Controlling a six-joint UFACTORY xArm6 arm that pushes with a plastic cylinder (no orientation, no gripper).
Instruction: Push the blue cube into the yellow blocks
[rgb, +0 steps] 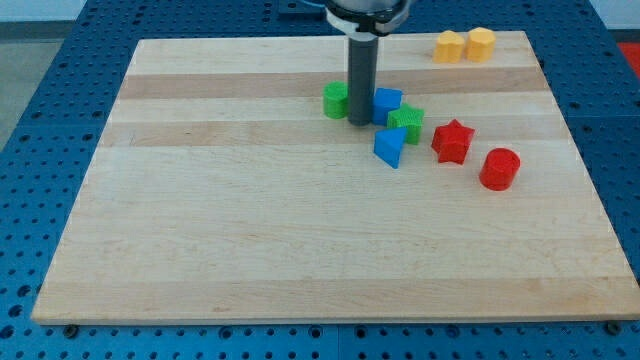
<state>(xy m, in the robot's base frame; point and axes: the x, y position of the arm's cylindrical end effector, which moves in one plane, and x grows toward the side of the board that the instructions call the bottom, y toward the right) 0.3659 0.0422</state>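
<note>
Blue cube (388, 103) upper centre of frame, right of middle, sitting on the wooden board (250, 230). Touching or nearly touching the rod on its left side; green star-shaped block (407, 122) pressed against its lower right. Blue wedge (391, 146) just below that. Green cylinder (336, 100) just left of the rod. My tip (359, 122) planted between green cylinder and blue cube, right beside the cube's left face. No pincer on this rig, only the bare rod, so nothing to spread or close.

Two yellow blocks (464, 45) side by side at upper right corner of the board, well apart from the cube. Red star (452, 141) and red cylinder (499, 168) lower right, off the likely path.

Best approach, as judged: shift tip to cube's lower-left corner, then push up and right on a line toward the yellows. Keep contact centred to stop the cube spinning off. Risk: dragging the green star along.
</note>
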